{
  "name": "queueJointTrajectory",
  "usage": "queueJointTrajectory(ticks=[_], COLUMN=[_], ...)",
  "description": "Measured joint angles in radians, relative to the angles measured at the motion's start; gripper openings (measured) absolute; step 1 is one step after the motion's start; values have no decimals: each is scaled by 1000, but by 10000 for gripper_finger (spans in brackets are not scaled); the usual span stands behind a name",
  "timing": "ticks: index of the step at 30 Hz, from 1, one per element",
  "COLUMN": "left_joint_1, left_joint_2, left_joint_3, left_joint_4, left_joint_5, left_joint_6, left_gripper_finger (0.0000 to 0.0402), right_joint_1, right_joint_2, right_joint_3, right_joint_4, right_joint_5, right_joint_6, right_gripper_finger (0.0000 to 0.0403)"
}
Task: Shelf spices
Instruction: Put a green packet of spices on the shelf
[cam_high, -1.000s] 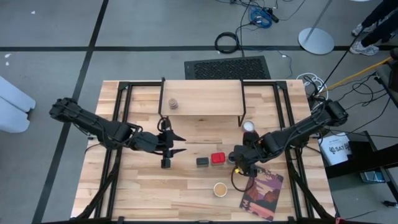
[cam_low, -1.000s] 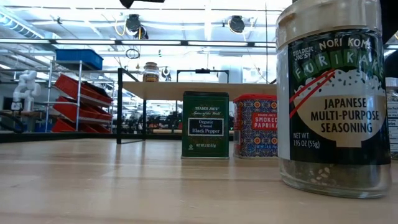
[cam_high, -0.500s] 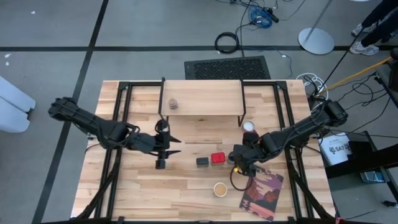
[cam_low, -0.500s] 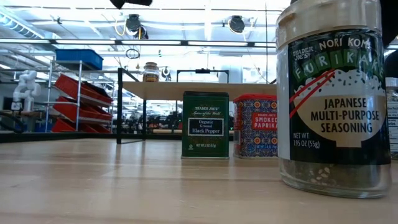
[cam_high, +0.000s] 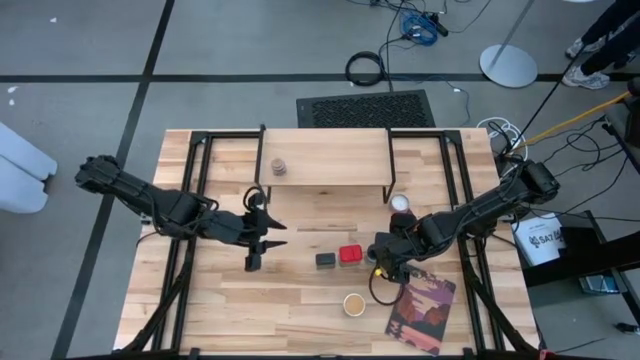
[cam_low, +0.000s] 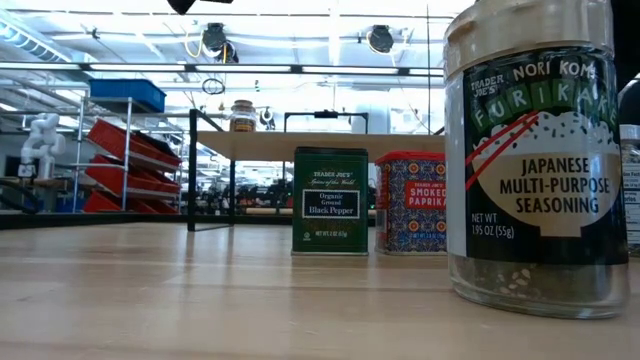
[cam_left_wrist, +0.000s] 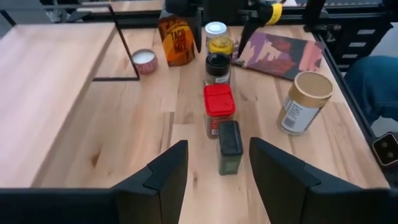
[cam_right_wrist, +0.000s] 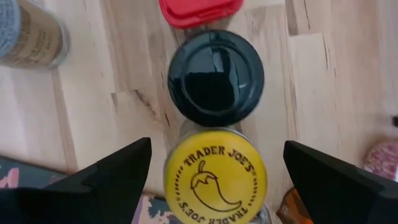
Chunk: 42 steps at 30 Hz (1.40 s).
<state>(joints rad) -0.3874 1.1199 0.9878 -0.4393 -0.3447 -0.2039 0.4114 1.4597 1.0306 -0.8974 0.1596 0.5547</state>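
Observation:
The shelf (cam_high: 325, 160) stands at the table's far middle with one jar (cam_high: 279, 166) on its plank. The other spices stand in a row on the table: a black pepper tin (cam_left_wrist: 230, 146), a red-topped tin (cam_left_wrist: 219, 109), a black-lidded jar (cam_right_wrist: 216, 78) and a yellow-lidded jar (cam_right_wrist: 214, 177). My right gripper (cam_right_wrist: 214, 180) hangs open above the yellow-lidded jar, pointing down, one finger on either side and apart from it. My left gripper (cam_left_wrist: 217, 180) is open and holds nothing, left of the black pepper tin.
A tan-topped jar (cam_high: 354, 303) stands near the front edge, beside a reddish-purple book (cam_high: 420, 310). A white-topped jar (cam_high: 400, 204) stands just past the yellow-lidded jar; an orange-labelled jar (cam_left_wrist: 175, 40) and a small white-lidded tin (cam_left_wrist: 144, 60) stand by the shelf's right leg. Bare planks lie on the left.
My left gripper has drawn back a little toward the table's left edge, away from the black pepper tin, still open. The spices have stayed where they were.

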Motion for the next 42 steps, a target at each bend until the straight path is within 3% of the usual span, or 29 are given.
queueJointTrajectory(ticks=[5,9,13,17,21,31,42], left_joint_1=[1,1,1,1,10,27,35], left_joint_2=[58,156,251,320,383,498,569], left_joint_3=[1,1,1,1,1,1,1], left_joint_4=[15,59,152,184,246,331,336], left_joint_5=[5,97,93,26,21,68,25], left_joint_6=[-52,-53,-49,-26,-26,-66,-48], left_gripper_finger=[180,188,227,272,295,297,297], right_joint_1=[0,0,0,0,0,0,0], right_joint_2=[0,0,0,0,0,-1,-1], right_joint_3=[0,0,0,0,0,1,3], right_joint_4=[37,39,39,40,39,24,18], right_joint_5=[23,27,27,28,28,24,23], right_joint_6=[-23,-38,-38,-36,-39,-35,-32], right_gripper_finger=[353,352,352,352,352,352,352])
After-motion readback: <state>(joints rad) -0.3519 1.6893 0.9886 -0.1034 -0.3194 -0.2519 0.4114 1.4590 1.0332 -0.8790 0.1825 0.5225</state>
